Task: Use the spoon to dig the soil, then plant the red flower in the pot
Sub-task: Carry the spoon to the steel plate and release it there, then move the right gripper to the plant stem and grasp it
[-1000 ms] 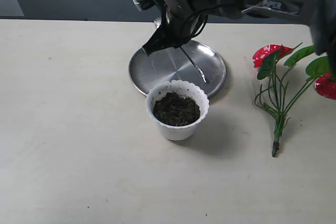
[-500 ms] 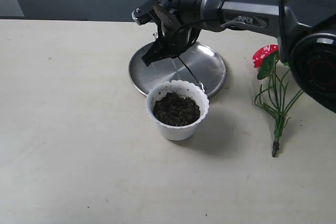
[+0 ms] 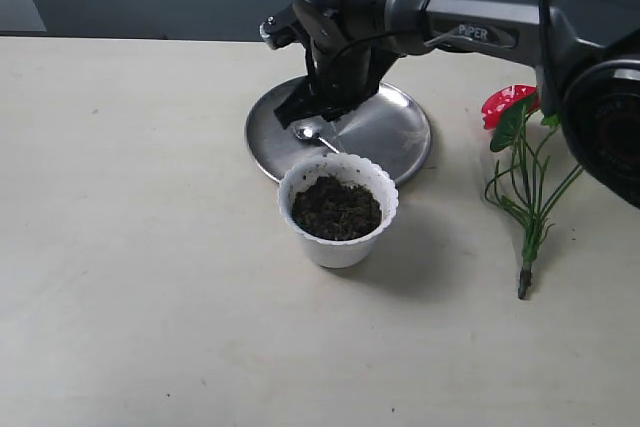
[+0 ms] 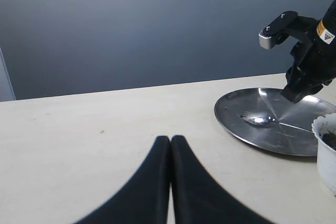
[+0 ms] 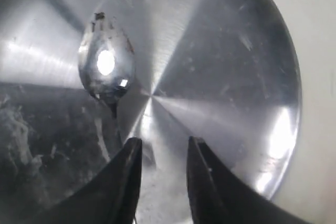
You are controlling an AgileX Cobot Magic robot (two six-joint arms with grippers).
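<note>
The spoon (image 3: 308,134) lies flat on the round steel plate (image 3: 395,127), its bowl (image 5: 106,66) facing up with dark specks on it. My right gripper (image 3: 318,112) hovers just over the plate beside the spoon, open (image 5: 163,145), holding nothing; the spoon's handle runs toward one finger and is partly hidden. The white scalloped pot (image 3: 335,247) stands in front of the plate, filled with dark soil (image 3: 336,207). The red flower (image 3: 530,167) lies on the table at the right. My left gripper (image 4: 170,139) is shut on nothing, high over bare table left of the plate (image 4: 283,135).
The right arm (image 3: 480,22) stretches across the back from the right, above the flower's blooms. The pot (image 4: 325,156) nearly touches the plate's front rim. A dark wall runs behind the table's far edge.
The spoon, held tilted above the plate a second ago, now lies on the plate. My right gripper has lowered and let go of it.
</note>
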